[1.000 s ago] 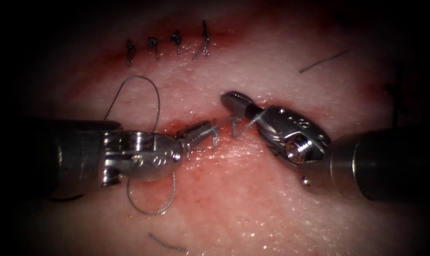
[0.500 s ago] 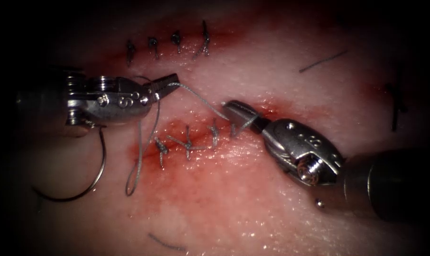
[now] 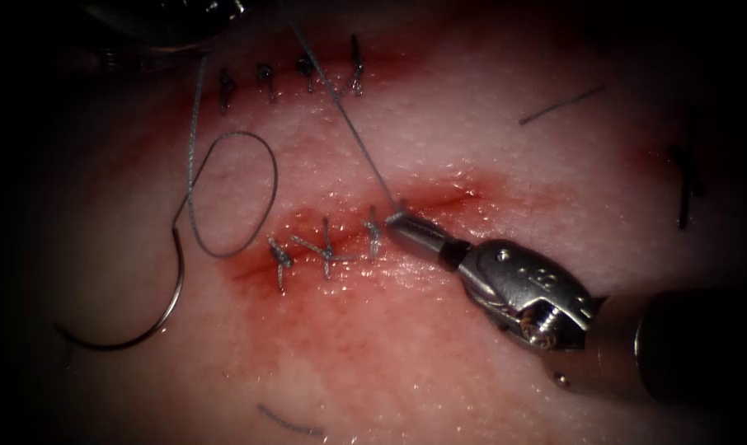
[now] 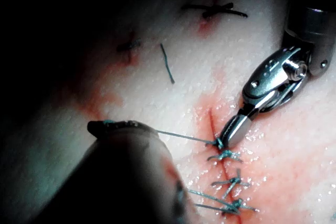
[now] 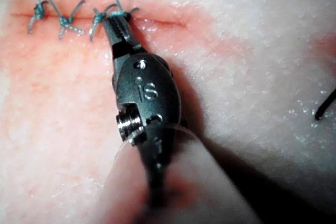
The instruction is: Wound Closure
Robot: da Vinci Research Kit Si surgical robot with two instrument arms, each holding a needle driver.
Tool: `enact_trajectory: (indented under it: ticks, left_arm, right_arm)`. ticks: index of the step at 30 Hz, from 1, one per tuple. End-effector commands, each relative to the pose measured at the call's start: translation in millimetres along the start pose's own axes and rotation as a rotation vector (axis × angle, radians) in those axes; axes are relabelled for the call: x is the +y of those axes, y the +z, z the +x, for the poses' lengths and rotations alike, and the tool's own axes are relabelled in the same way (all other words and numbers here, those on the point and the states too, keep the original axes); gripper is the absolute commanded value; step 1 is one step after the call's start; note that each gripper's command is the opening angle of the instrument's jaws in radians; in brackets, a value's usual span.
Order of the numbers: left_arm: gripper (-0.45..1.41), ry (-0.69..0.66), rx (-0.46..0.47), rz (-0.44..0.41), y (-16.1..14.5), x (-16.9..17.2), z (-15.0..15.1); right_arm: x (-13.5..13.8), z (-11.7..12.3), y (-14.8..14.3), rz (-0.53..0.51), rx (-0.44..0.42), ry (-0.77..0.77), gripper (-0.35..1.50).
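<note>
The right pincer (image 3: 402, 227) comes in from 4 o'clock and is closed narrow at the rightmost knot on the cut (image 3: 443, 198). It grips the thread (image 3: 353, 136) there, with its tip touching the tissue (image 3: 472, 371) at the wound line. In the right wrist view the same shut tip sits directly on that knot.

From the knot the thread runs taut and straight toward 11 o'clock, up to the left arm's tool at the dark edge. In the left wrist view the left pincer (image 4: 113, 125) is dim. It appears to be closed on the far end of this taut strand, which stretches from its tip to the knot beside the right pincer.

The needle (image 3: 155, 330) is held by neither tool. It lies flat on the tissue left of the cut, at about 8 o'clock, curve open upward, and is not in the tissue. Its thread rises from the needle's upper end, forms a slack loop toward 10 o'clock, and continues up to the dark edge.

Three finished stitches (image 3: 326, 251) cross the cut left of the right pincer. A further row of stitches (image 3: 307, 70) sits at 12 o'clock. Red fluid (image 3: 349, 330) stains the tissue around and below the cut. Cut ends of thread (image 3: 559, 105) lie loose at 2 o'clock and at 6 o'clock.
</note>
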Motion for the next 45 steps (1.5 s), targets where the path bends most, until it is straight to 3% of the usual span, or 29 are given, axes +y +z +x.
enact_trajectory:
  ticks: [1,7,12,19,37,39,40,41,43,45]
  left_arm:
    - [-0.45,0.004,-0.001,-0.001,0.6,0.2,0.1]
    - [-0.45,0.015,0.003,0.016,1.2,-1.6,0.0]
    - [-0.45,0.020,-0.001,0.024,1.6,-2.8,-0.3]
    - [-0.45,0.025,0.002,0.022,1.8,-3.6,-0.6]
    - [-0.45,0.031,0.004,0.041,1.5,-4.2,-0.8]
    - [-0.45,0.027,0.023,0.041,1.2,-3.8,-0.7]
    - [-0.45,0.027,0.046,0.029,0.7,-3.2,-0.5]
    - [-0.45,0.027,0.065,0.019,0.2,-2.6,-0.2]
    - [-0.45,0.026,0.073,0.015,-0.8,-1.5,0.3]
    - [-0.45,0.031,0.075,0.013,-1.4,-0.8,0.6]
  right_arm:
    - [-0.4,-0.9,0.3,0.008,-0.002,-0.009,-0.35]
    - [0.2,-1.6,-0.7,0.069,-0.005,-0.133,-0.35]
    - [0.9,-1.9,-2.6,0.212,0.004,-0.260,-0.35]
    - [0.9,-1.9,-2.4,0.251,0.012,-0.320,-0.35]
    - [1.0,-2.9,-2.4,0.287,-0.029,-0.336,-0.35]
    - [0.6,-2.7,-1.9,0.305,-0.057,-0.248,-0.35]
    - [0.3,-2.4,-1.4,0.326,-0.073,-0.183,0.19]
    - [0.1,-2.1,-1.0,0.320,-0.075,-0.171,0.61]
    - [-0.2,-1.4,-0.7,0.280,-0.076,-0.166,1.11]
    - [-0.3,-0.7,-0.8,0.271,-0.073,-0.158,1.13]
